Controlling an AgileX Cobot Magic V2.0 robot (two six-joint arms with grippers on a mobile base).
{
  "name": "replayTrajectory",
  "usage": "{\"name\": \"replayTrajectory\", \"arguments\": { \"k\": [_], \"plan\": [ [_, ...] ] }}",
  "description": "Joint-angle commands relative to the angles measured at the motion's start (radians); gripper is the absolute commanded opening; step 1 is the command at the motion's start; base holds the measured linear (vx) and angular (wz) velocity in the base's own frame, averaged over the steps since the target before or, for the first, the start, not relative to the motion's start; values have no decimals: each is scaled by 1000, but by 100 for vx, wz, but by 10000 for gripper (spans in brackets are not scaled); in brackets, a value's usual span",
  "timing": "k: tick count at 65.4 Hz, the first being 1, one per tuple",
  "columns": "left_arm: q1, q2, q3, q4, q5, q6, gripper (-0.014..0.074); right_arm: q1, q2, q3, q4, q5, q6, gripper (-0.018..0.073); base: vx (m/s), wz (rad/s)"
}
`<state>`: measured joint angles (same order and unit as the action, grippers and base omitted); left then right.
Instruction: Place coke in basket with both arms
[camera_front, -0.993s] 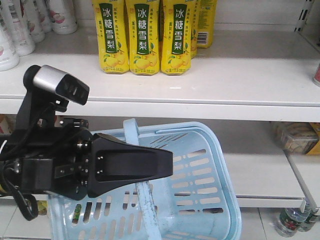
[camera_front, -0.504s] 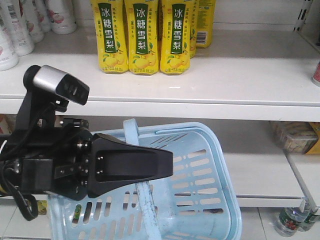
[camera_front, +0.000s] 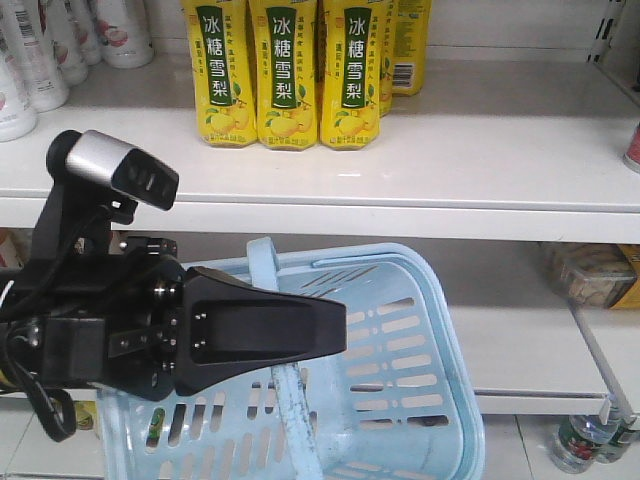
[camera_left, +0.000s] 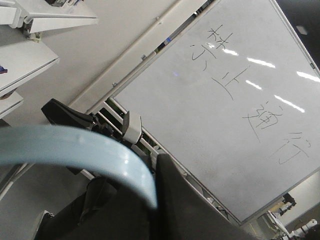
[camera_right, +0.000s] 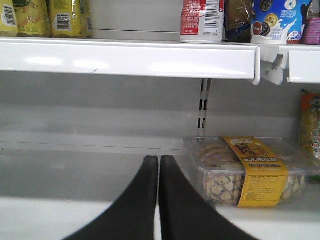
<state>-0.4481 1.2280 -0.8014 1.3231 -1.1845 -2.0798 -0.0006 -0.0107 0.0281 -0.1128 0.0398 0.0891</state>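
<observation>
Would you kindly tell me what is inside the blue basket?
In the basket, the open right part shows no item; the left gripper covers the left part, and the floor is cropped.

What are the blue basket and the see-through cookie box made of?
The basket looks like hard plastic: one even pale blue, moulded slots, a soft shine. The cookie box looks like thin clear plastic: it is glossy, and the cookies show through it.

yellow pear-drink bottles (camera_front: 226, 75): 3 in front, at least 1 behind | white bottles (camera_front: 125, 30): at least 4, cropped | pale blue basket (camera_front: 360, 258): 1 | small low bottles (camera_front: 575, 442): 2 | clear biscuit tray (camera_right: 240, 170): 1 | red-white can (camera_right: 201, 20): 1 | whiteboard (camera_left: 215, 110): 1
</observation>
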Motion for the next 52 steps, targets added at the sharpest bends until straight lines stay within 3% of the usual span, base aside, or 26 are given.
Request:
{"name": "replayTrajectory", "arguments": {
  "k": [1,20,47,52],
  "plan": [
    [-4,-23,-26,-87,-195,2,-6,-6,-18,11,-2,-73,-5,-5,0,0],
    [-4,-23,-26,-87,-195,2,-6,-6,-18,10,197,-132,8,-5,0,0],
    [-4,-23,-26,-87,-195,2,-6,-6,-18,9,948,-480,440,-5,0,0],
    [-4,-23,-26,-87,-195,2,-6,-6,-18,9,1018,-529,478,-5,0,0]
  ]
}}
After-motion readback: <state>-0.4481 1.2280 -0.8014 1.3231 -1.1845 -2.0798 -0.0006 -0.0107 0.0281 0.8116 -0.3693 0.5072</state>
